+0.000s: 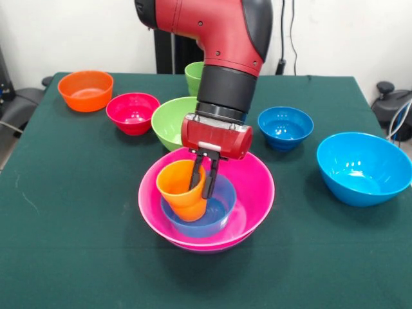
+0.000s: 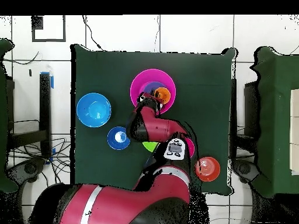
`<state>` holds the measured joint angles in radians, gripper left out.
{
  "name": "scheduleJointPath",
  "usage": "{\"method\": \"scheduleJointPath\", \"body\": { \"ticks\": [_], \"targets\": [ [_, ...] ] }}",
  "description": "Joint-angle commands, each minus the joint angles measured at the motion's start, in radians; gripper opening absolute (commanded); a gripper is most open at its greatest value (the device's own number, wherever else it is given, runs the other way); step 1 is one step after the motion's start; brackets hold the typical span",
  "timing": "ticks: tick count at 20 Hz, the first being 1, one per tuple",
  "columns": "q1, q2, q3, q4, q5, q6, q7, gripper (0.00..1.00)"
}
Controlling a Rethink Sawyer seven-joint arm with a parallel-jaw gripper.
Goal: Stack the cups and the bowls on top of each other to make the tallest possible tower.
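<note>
A wide pink bowl [image 1: 257, 193] stands at the table's middle, also in the overhead view [image 2: 140, 81]. A small light-blue bowl [image 1: 222, 207] sits inside it. The orange ribbed cup [image 1: 179, 192] stands tilted in the light-blue bowl and also shows in the overhead view [image 2: 163, 93]. My gripper [image 1: 201, 183] comes down from above and is shut on the cup's rim, one finger inside and one outside. The light green cup [image 1: 192, 76] stands behind my arm, mostly hidden. A purple bowl does not show.
An orange bowl [image 1: 85, 90], a red bowl [image 1: 132, 112] and a lime green bowl [image 1: 170, 122] stand at the back left. A dark-blue bowl [image 1: 285, 127] and a large sky-blue bowl [image 1: 364, 167] stand at the right.
</note>
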<state>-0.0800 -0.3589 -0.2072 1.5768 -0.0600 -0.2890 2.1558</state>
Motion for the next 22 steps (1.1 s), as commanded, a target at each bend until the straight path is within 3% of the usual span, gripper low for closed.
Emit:
{"method": "scheduleJointPath", "body": {
  "ticks": [1, 6, 15, 22],
  "targets": [
    [0.005, 0.0, 0.112, -0.011, -0.015, 0.104, 0.085, 1.0],
    [-0.004, -0.026, 0.122, -0.002, -0.009, 0.17, 0.076, 1.0],
    [-0.009, -0.051, 0.121, 0.009, -0.019, 0.173, 0.071, 1.0],
    [-0.026, -0.138, 0.128, 0.048, -0.046, 0.244, 0.043, 1.0]
  ]
}}
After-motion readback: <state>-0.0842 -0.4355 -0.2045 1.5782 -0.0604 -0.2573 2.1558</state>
